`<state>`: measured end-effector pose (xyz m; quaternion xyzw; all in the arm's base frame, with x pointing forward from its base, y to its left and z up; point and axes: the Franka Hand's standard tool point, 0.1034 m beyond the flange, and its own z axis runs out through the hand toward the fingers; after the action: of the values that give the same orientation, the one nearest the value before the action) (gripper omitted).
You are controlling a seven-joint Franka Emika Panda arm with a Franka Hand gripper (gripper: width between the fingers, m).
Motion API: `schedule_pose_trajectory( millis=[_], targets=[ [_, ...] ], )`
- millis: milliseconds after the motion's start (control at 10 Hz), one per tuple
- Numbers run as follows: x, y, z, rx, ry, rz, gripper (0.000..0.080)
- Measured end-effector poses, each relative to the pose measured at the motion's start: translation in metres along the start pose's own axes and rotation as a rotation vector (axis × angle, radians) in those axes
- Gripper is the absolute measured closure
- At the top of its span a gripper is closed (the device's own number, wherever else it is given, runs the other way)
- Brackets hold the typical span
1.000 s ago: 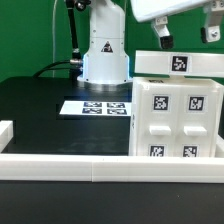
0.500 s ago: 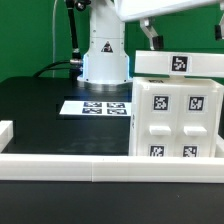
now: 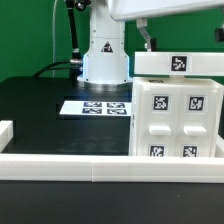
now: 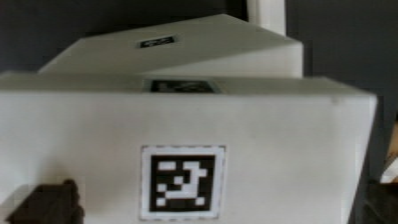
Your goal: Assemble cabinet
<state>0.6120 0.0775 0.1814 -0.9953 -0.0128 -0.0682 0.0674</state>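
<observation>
The pincer (image 4: 214,205) stands wide open and empty, one dark fingertip (image 4: 48,203) showing at the edge of the wrist view and the other barely visible at the opposite edge. Directly below it lies the cabinet (image 3: 178,108), its top face filling the space between the fingers, so a straight descent would probably bring the fingers down either side of the top panel. In the exterior view the arm is behind and above the cabinet's back edge.

The cabinet is a tall white plastic block, upright on the black desk (image 3: 40,105), at the exterior view's right. Square black-and-white tags mark its top and front, the front carrying small tagged insets.
</observation>
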Motion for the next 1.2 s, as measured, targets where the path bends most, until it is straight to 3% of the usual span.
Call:
schedule_pose_trajectory(
  millis=[300, 1200],
  targets=[
    [-0.002, -0.006, 0.002, -0.018, -0.008, -0.372, 0.0002],
    [-0.004, 0.016, 0.008, -0.045, -0.059, -1.23, 0.0002]
  ],
)
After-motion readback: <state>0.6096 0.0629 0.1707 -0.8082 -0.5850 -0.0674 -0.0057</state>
